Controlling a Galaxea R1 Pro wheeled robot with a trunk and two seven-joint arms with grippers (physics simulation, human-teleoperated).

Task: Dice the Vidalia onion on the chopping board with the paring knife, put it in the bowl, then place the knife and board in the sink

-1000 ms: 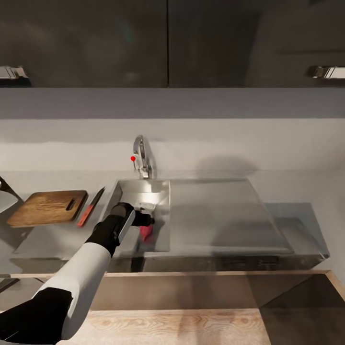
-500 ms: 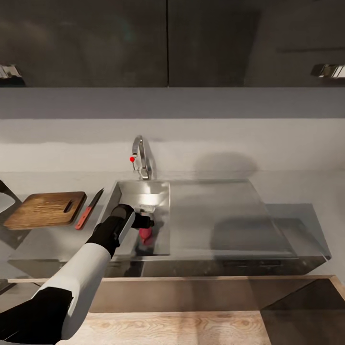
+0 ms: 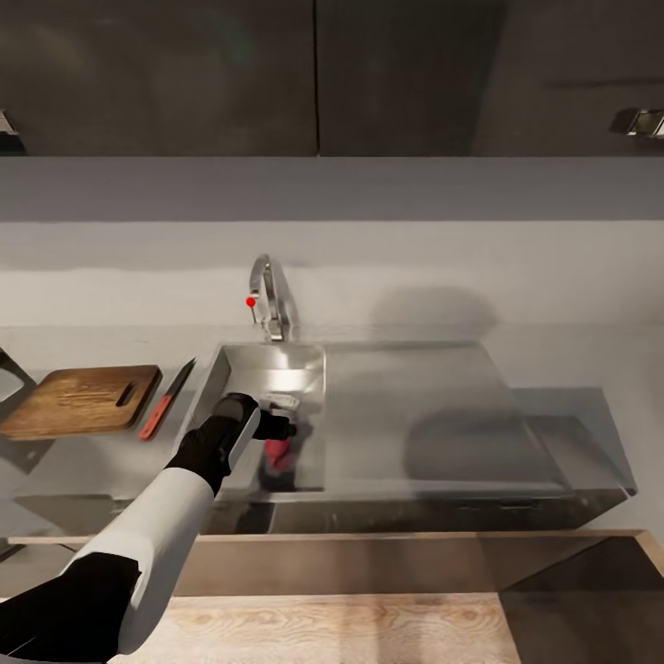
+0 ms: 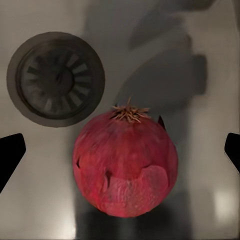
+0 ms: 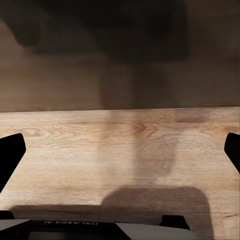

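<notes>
Left end effector [image 4: 120, 150] hangs spread wide over my onion [image 4: 125, 162]: round, deep red, papery skin peeling, dry root tuft up, beside the sink [image 3: 277, 369] drain [image 4: 56, 79].

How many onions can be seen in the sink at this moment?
1. A single red onion lies on the floor of the sink, beside the round drain, between the open fingers of the left gripper. The arm may hide part of the basin.
</notes>
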